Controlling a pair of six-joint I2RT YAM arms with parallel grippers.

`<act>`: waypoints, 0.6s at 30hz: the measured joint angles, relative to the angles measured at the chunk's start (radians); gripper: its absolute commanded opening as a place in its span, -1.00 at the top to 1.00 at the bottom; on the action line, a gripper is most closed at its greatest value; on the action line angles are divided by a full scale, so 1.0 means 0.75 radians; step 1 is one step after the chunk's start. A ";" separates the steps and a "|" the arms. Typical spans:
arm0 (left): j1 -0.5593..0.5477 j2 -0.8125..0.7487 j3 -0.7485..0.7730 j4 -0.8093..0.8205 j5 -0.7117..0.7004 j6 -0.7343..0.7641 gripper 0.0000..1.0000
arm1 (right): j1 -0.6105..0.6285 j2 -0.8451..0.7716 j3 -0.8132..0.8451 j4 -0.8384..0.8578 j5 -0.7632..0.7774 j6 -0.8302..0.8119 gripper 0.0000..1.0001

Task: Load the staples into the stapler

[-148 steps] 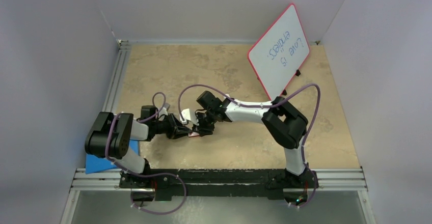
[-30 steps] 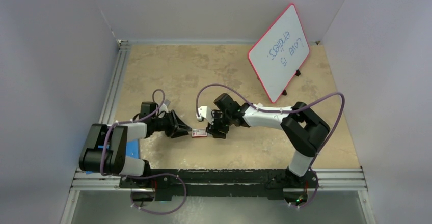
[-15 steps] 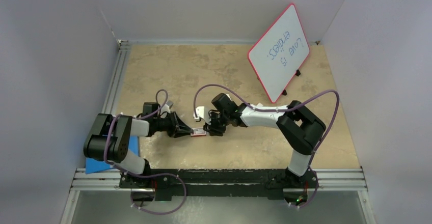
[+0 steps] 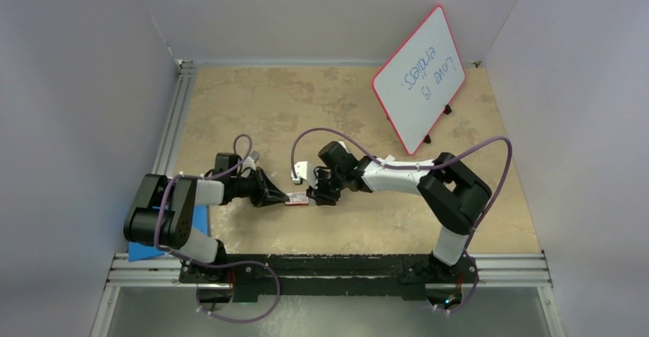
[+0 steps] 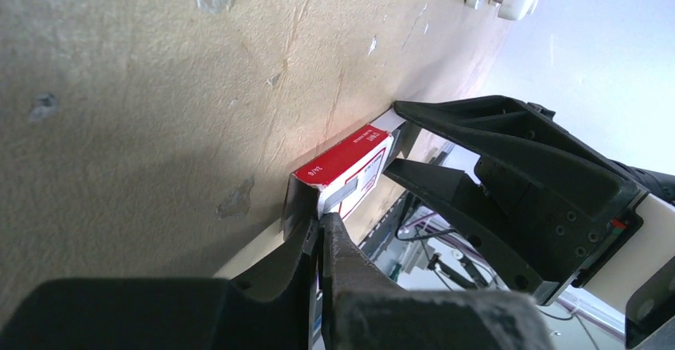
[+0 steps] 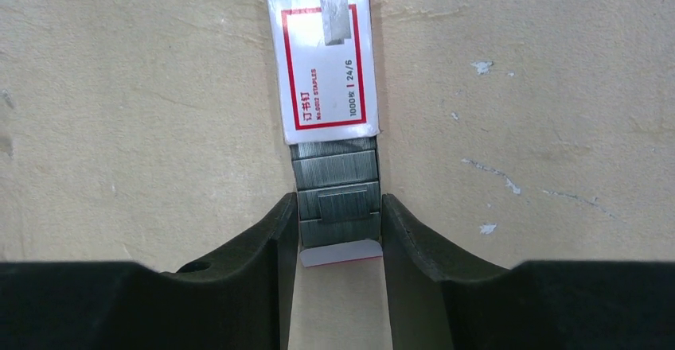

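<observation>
Staples [image 6: 334, 176] sit mid-bench [image 4: 306, 107] between the arms: left hand [image 5: 320, 224] clenched on the sleeve [image 6: 325, 71] end to anchor it, right hand [image 6: 338, 207] grasping the half-out tray [image 6: 341, 253] sides, probably to slide it free.

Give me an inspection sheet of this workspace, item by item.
Surface: tan mottled table, scuffed.
Job's things: staples sticking partly out of the red-and-white sleeve; stapler not identified.
Clutter: blue pad by the left arm's base; whiteboard propped far right.
Grippers: left gripper shut on the sleeve's end; right gripper closed on the staples' sides.
Cables: purple cables loop over both arms.
Surroundings: plain walls on three sides.
</observation>
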 measured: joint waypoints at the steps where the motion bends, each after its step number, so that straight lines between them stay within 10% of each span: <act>1: -0.001 -0.014 0.002 -0.015 -0.013 0.006 1.00 | 0.002 -0.003 0.000 -0.007 0.004 0.000 0.21; 18: -0.001 -0.247 0.019 -0.307 -0.237 0.087 0.92 | 0.003 -0.048 -0.012 -0.103 0.056 -0.005 -0.26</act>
